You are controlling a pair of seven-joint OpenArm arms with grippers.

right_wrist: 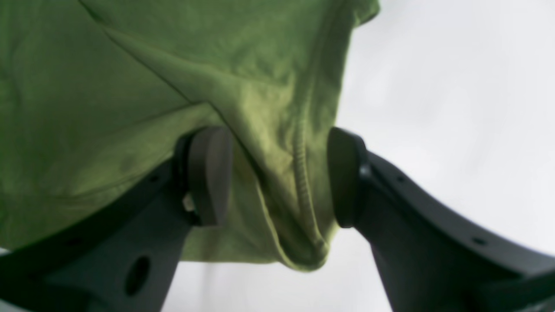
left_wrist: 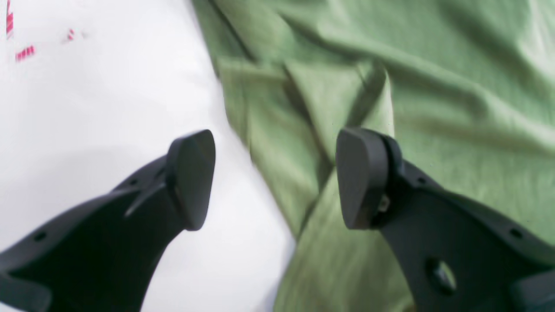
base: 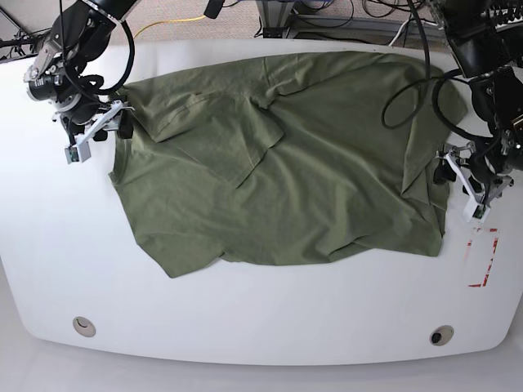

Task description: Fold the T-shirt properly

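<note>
The olive-green T-shirt (base: 286, 163) lies spread and wrinkled on the white table (base: 245, 310), with a flap folded over near its upper left. My right gripper (base: 114, 124) is at the shirt's left edge. In the right wrist view it (right_wrist: 277, 177) is open, with a ribbed hem fold of the shirt (right_wrist: 108, 86) lying on the table below the jaws. My left gripper (base: 449, 171) is at the shirt's right edge. In the left wrist view it (left_wrist: 277, 177) is open, one finger over bare table and the other over the shirt (left_wrist: 433, 86).
Red tape marks (base: 482, 257) lie on the table beside the shirt's lower right corner and also show in the left wrist view (left_wrist: 24, 53). Two round holes (base: 82, 326) (base: 441, 336) sit near the table's front edge. Cables (base: 409, 90) hang over the back right.
</note>
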